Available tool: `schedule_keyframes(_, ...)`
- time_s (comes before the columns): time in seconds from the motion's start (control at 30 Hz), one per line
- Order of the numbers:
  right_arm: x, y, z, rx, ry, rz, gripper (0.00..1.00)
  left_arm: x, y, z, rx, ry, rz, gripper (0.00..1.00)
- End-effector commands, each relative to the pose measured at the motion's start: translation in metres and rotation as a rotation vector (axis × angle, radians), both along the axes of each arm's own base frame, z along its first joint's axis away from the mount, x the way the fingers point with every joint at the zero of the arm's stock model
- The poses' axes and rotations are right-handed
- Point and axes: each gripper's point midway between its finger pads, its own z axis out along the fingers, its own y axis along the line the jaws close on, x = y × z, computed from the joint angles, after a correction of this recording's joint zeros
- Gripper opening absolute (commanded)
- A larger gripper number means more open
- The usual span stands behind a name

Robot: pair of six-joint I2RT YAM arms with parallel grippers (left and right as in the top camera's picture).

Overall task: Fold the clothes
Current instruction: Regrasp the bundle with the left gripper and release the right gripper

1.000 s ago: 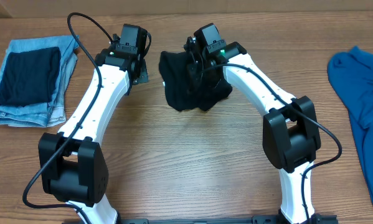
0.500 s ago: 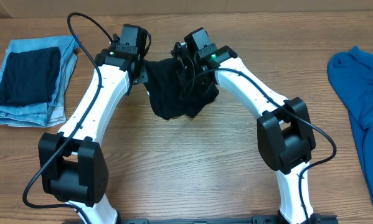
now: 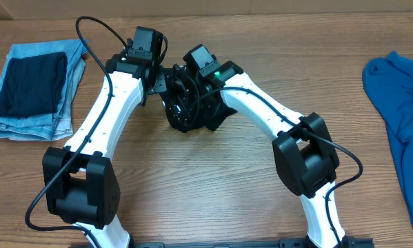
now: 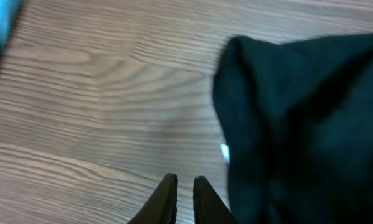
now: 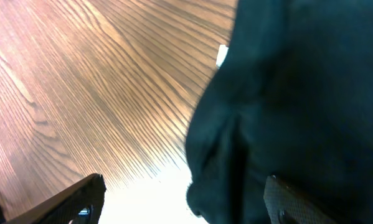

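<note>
The clothes [image 3: 196,117], a black T-shirt, lie bunched in a heap on the wooden table between the two arms. Its small white tag [image 5: 222,55] shows at the heap's edge, and again as the tag [image 4: 225,151] in the left wrist view. My right gripper [image 3: 183,89] is down on the heap's left part. In its wrist view the right gripper [image 5: 186,200] is open wide, with black fabric between the jaws against the right finger [image 5: 292,202]. My left gripper [image 3: 159,81] sits just left of the heap. That left gripper [image 4: 185,186] is open by a narrow slit and holds nothing.
Folded light-blue jeans [image 3: 61,117] with a dark cloth [image 3: 30,84] on top lie at the far left. A bright blue garment [image 3: 399,110] is spread at the right edge. Both arm bases stand at the near edge.
The right gripper has carried the black shirt leftward to beside the left gripper, and its jaws have sprung wide. The left jaws have parted slightly; the left arm has stayed put.
</note>
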Motion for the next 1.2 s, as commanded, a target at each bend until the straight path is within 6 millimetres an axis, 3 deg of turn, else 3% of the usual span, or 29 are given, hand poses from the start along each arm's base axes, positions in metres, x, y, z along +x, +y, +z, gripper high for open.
schedule_keyframes(0.0,0.037,-0.029,0.038,0.027,-0.064,-0.085,0.85,-0.004,-0.025,0.005,-0.142,0.008,-0.051,0.29)
schedule_keyframes(0.03,0.048,-0.042,0.051,0.015,-0.099,-0.12,0.85,-0.006,-0.034,0.005,-0.185,0.018,-0.07,0.39)
schedule_keyframes(0.13,0.075,-0.087,0.076,-0.066,-0.193,-0.236,0.86,-0.012,-0.059,0.005,-0.32,0.05,-0.13,0.52)
schedule_keyframes(0.17,0.08,-0.098,0.078,-0.095,-0.21,-0.264,0.85,-0.013,-0.063,0.005,-0.34,0.056,-0.139,0.52)
schedule_keyframes(0.2,0.088,-0.122,0.077,-0.158,-0.227,-0.318,0.83,-0.014,-0.066,0.001,-0.357,0.07,-0.145,0.52)
schedule_keyframes(0.27,0.093,-0.144,0.072,-0.207,-0.218,-0.357,0.83,-0.018,-0.073,-0.012,-0.393,0.115,-0.147,0.51)
schedule_keyframes(0.43,0.111,-0.198,0.068,-0.26,-0.216,-0.467,0.83,-0.023,-0.115,-0.061,-0.626,0.25,-0.197,0.54)
schedule_keyframes(0.53,0.117,-0.226,0.066,-0.27,-0.202,-0.514,0.83,-0.019,-0.117,-0.09,-0.645,0.299,-0.133,0.48)
schedule_keyframes(0.7,0.117,-0.236,0.065,-0.278,-0.191,-0.531,0.83,-0.007,-0.123,-0.09,-0.654,0.249,-0.157,0.47)
schedule_keyframes(0.8,0.116,-0.236,0.065,-0.285,-0.201,-0.507,0.84,-0.012,-0.131,-0.086,-0.689,0.262,-0.176,0.42)
schedule_keyframes(1.0,0.114,-0.236,0.064,-0.288,-0.193,-0.506,0.86,0.004,-0.123,-0.047,-0.639,0.147,-0.189,0.53)
schedule_keyframes(1.07,0.114,-0.236,0.064,-0.289,-0.191,-0.505,0.86,0.001,-0.121,-0.045,-0.618,0.148,-0.192,0.58)
schedule_keyframes(1.17,0.114,-0.236,0.064,-0.289,-0.192,-0.505,0.87,-0.01,-0.112,-0.057,-0.541,0.195,-0.165,0.59)
